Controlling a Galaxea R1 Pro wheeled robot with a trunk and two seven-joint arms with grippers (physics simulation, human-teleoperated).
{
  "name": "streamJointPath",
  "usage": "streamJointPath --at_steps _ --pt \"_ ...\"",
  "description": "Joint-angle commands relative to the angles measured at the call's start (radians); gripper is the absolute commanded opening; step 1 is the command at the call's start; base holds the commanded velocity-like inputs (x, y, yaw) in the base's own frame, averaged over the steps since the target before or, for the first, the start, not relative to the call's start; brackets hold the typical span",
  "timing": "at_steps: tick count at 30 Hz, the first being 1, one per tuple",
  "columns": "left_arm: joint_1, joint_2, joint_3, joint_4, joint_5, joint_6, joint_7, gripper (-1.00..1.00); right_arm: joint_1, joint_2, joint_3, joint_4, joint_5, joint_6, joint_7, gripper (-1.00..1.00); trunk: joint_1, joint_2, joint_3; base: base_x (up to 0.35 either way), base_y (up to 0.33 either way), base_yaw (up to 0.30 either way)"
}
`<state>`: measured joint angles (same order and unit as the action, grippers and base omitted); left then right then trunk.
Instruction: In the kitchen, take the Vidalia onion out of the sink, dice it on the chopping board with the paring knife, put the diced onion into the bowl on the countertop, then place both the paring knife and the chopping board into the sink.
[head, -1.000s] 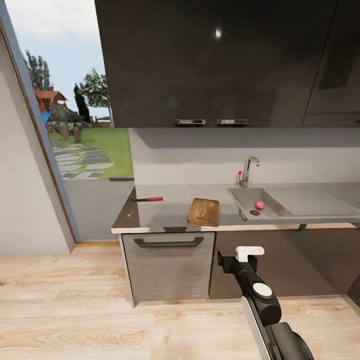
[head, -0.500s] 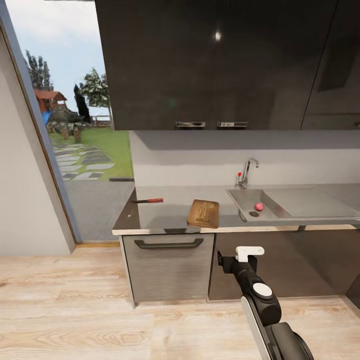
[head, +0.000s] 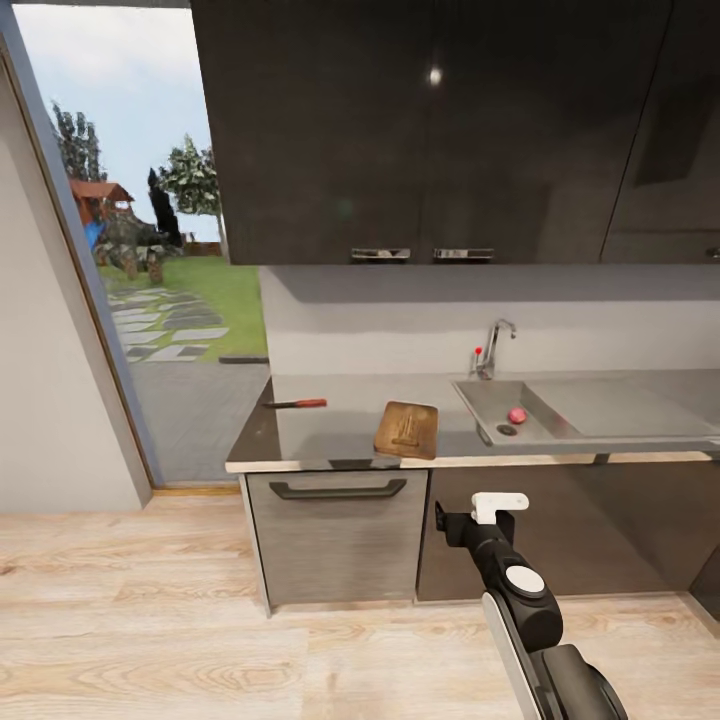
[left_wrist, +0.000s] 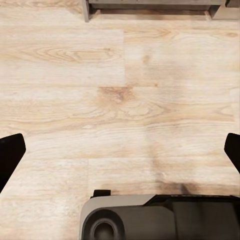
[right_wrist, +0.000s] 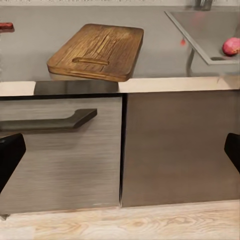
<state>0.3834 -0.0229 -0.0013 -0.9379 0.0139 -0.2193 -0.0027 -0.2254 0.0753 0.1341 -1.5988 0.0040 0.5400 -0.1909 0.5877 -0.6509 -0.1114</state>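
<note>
Approaching the grey kitchen countertop: small pinkish-red Vidalia onion rests beside the drain in the grey steel sink, ahead-right of the nearer, open-jawed right end effector.

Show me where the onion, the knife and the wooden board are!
Vidalia onion (head: 517, 415), head view, middle of the pinkish bulb in the sink.
Paring knife (head: 309, 403), head view, its red-orange handle.
Chopping board (right_wrist: 98, 50), right wrist view, middle of its top face.

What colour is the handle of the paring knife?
Red-orange; the paring knife lies on the countertop, best seen in the head view.
</note>
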Motion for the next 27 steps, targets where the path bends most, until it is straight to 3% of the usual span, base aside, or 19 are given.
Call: streamJointPath --at_steps 1,27 --pt "0.000 0.000 0.000 -0.001 0.001 -0.002 0.000 1.00 -0.001 0.000 0.001 -0.001 0.000 0.006 -0.005 1.00 -0.004 0.006 0.002 0.000 0.000 0.000" --pt "0.000 0.000 0.003 0.012 0.001 -0.002 0.000 1.00 -0.001 0.000 0.002 -0.001 0.000 0.006 -0.005 1.00 -0.103 0.188 0.083 0.000 0.000 0.000"
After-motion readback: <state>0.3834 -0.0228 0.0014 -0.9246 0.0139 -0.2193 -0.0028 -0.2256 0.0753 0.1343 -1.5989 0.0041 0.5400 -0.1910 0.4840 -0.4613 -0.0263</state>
